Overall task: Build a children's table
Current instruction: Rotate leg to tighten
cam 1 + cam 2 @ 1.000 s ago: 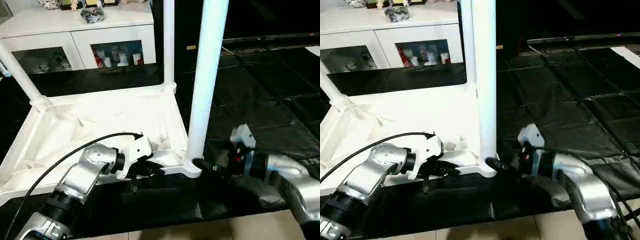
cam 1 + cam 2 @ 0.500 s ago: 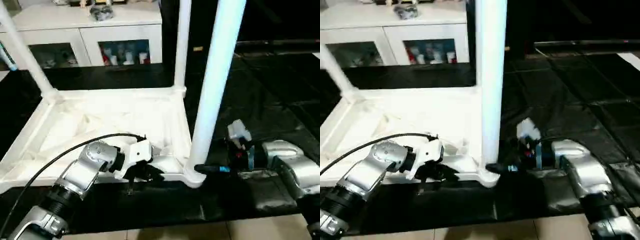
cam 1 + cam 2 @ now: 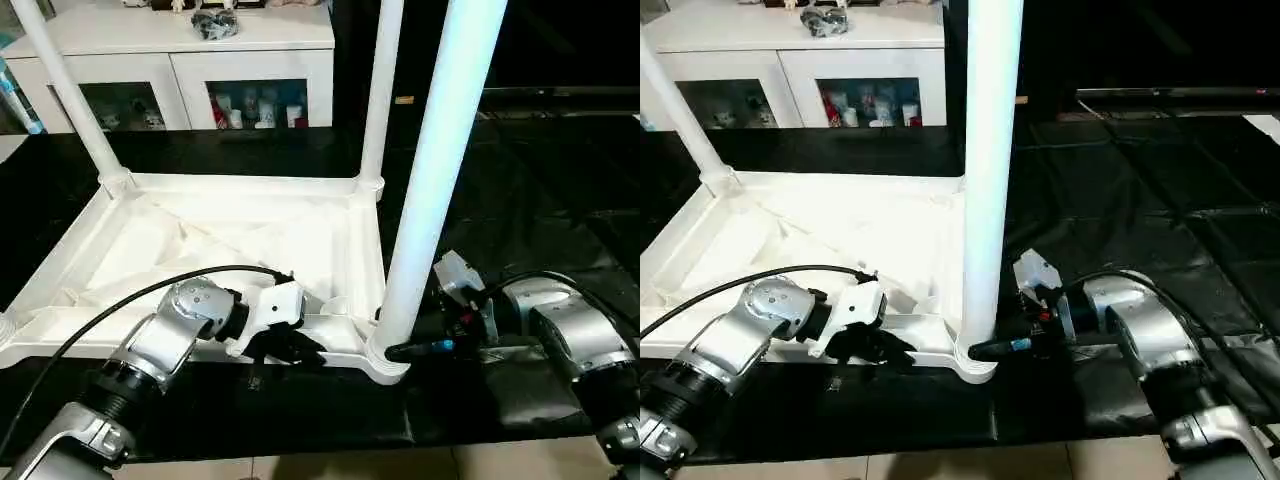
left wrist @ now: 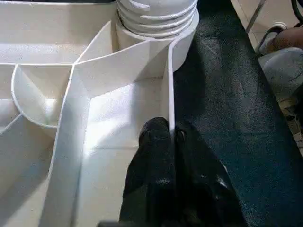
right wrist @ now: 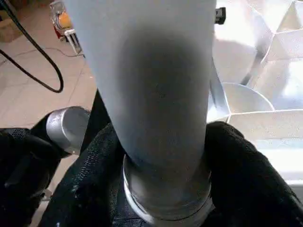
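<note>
Table [image 3: 200,240] rim pinched by left fingers [image 4: 156,142]; right fingers [image 5: 246,161] around leg [image 3: 430,180].

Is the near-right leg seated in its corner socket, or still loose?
Cannot tell if fully seated. The leg stands upright in the corner socket, threads showing at its base, with the right hand around it.

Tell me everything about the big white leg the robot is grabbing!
The nearest leg is a long, smooth, round tube of white plastic. It stands upright in the near right corner socket of the upside-down tabletop, with screw-like ridges showing at its base. The right claw is closed around it just above the socket. The left claw pinches the tabletop's edge wall nearby.
</note>
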